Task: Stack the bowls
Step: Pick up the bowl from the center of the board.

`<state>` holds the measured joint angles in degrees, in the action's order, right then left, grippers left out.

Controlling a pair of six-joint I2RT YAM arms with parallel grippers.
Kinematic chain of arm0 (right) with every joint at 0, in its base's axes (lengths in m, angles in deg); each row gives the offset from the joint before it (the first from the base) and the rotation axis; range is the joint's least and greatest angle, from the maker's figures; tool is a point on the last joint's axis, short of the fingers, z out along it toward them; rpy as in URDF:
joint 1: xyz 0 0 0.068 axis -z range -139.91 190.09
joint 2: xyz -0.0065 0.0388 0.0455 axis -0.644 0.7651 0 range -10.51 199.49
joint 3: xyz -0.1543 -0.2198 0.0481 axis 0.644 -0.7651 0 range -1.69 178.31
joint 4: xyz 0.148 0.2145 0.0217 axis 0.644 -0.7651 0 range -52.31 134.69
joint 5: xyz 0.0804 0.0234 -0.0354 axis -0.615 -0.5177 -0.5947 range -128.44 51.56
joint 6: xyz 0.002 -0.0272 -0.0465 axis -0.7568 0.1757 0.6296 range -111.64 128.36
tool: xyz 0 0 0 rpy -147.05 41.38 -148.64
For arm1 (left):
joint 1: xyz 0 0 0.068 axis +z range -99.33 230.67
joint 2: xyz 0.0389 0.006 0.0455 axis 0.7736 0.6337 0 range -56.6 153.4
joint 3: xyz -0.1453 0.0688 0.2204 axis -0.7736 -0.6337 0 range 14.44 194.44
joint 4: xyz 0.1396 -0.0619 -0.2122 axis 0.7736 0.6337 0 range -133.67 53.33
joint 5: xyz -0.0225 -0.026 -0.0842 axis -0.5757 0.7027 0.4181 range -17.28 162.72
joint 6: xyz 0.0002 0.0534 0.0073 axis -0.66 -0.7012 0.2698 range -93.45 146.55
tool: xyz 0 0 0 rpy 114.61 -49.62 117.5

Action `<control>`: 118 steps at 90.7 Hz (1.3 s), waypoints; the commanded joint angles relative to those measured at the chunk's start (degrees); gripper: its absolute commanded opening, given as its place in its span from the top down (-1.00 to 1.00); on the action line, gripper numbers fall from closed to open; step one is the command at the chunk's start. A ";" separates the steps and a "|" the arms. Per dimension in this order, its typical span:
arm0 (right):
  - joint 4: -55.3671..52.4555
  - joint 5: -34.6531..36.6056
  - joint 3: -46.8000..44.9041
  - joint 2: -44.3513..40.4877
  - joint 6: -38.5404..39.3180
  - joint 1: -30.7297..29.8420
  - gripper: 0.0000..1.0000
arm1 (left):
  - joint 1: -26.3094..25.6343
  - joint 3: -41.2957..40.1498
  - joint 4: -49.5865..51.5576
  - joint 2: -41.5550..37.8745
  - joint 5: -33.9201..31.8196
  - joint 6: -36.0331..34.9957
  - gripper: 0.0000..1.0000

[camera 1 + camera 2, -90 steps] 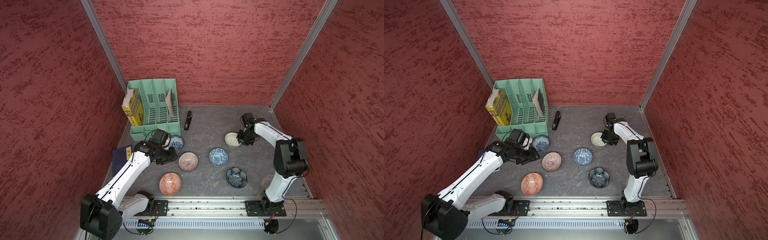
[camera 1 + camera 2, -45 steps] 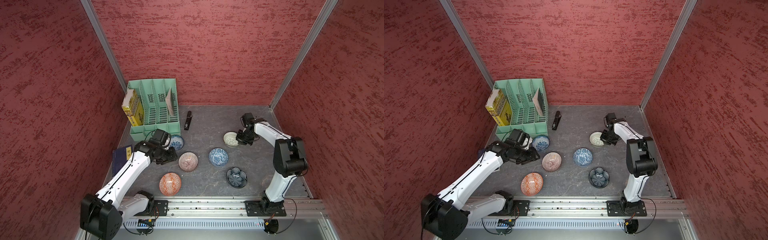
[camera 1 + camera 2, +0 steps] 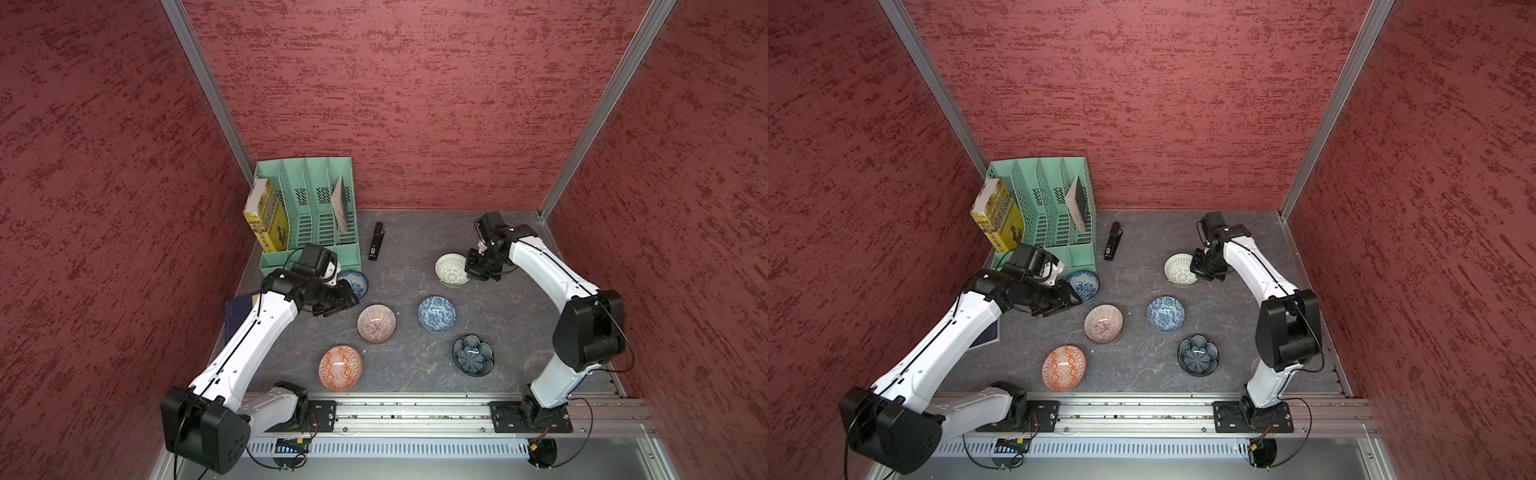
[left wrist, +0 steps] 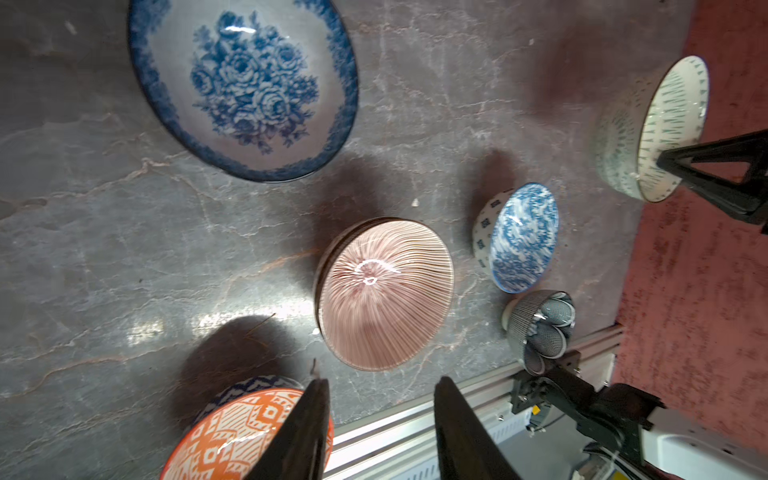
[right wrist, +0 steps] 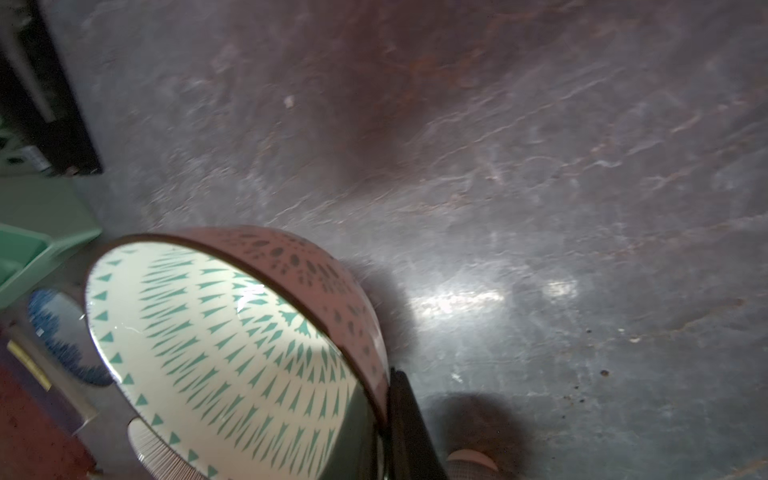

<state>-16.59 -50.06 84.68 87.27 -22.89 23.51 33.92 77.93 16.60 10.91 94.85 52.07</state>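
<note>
Six bowls show on the grey table in both top views. My right gripper [image 3: 471,266] [image 5: 386,376] is shut on the rim of the cream lattice bowl [image 3: 452,269] [image 3: 1180,269] [image 5: 216,345], one finger inside and one outside. My left gripper [image 3: 348,297] [image 4: 380,380] hangs open and holds nothing, between the blue-white floral bowl [image 3: 355,282] [image 4: 245,83] and the pinkish striped bowl [image 3: 376,323] [image 4: 384,291]. Apart from them stand a second blue-white bowl [image 3: 436,313], the dark-blue flower-shaped bowl [image 3: 473,354] and the orange-red bowl [image 3: 340,368] [image 4: 232,432].
A green file organiser [image 3: 316,216] with a yellow book [image 3: 266,220] stands at the back left, a black stapler [image 3: 376,247] beside it. A dark blue notebook [image 3: 239,307] lies under my left arm. Red walls enclose three sides; a metal rail [image 3: 415,409] runs along the front.
My right gripper has closed on the cream bowl's rim, and the bowl has shifted a little to the left with it. The left arm has risen a little.
</note>
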 commanded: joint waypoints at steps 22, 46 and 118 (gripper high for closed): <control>-9.90 -4.90 10.99 0.59 2.57 -18.12 1.00 | -1.57 11.35 3.74 5.74 9.13 -1.09 0.10; -10.94 -4.00 14.97 3.51 1.60 -24.41 1.00 | -6.48 12.18 3.80 7.18 7.95 0.21 0.12; -11.21 -3.30 16.53 5.05 1.87 -26.67 1.00 | -10.43 9.39 2.91 10.79 3.26 0.16 0.72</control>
<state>-28.43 -53.32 99.08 92.04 -21.03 -2.65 23.63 87.15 19.31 21.18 99.68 52.79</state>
